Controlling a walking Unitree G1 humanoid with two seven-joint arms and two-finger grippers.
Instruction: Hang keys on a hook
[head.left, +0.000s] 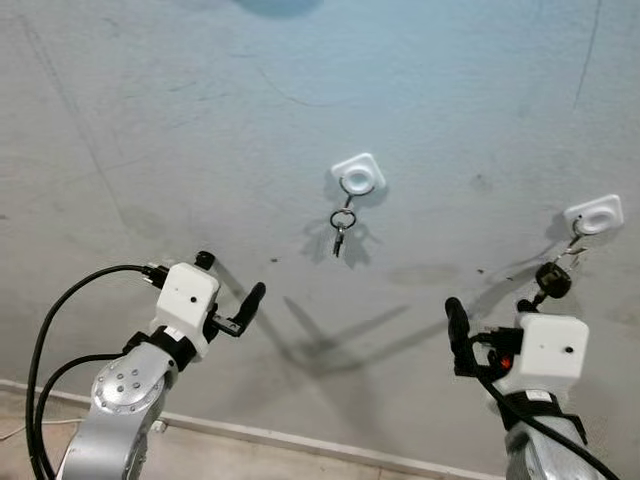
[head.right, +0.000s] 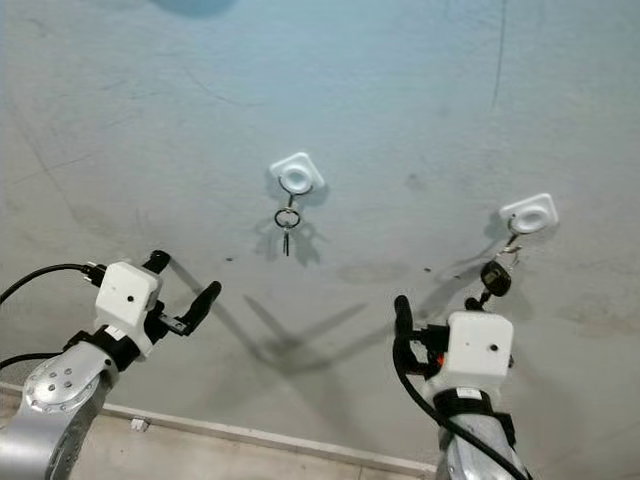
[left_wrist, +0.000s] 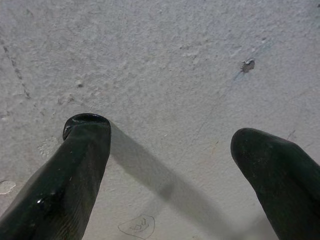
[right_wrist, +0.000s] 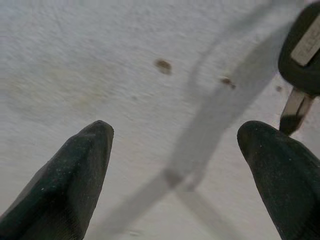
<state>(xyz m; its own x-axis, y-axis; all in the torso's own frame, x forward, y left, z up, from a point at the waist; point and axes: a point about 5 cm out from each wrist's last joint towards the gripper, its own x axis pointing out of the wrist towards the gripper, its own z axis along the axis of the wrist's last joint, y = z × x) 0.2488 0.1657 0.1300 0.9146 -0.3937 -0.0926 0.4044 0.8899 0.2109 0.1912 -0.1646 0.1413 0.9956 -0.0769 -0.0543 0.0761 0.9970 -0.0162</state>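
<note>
Two white hooks are fixed to the grey wall. From the middle hook (head.left: 358, 177) hangs a small key on a ring (head.left: 342, 225). From the right hook (head.left: 595, 214) hangs a black-headed key (head.left: 552, 278), which also appears in the right wrist view as the black-headed key (right_wrist: 302, 47) with its blade pointing down. My right gripper (head.left: 490, 305) is open just below and left of that key, holding nothing. My left gripper (head.left: 232, 280) is open too, lower left of the middle hook, close to the bare wall with nothing between its fingers (left_wrist: 80, 165).
The wall (head.left: 200, 120) is rough grey plaster with cracks and small marks. A pale skirting strip (head.left: 300, 440) runs along its foot, with floor below. The arms cast long shadows on the wall between the two grippers.
</note>
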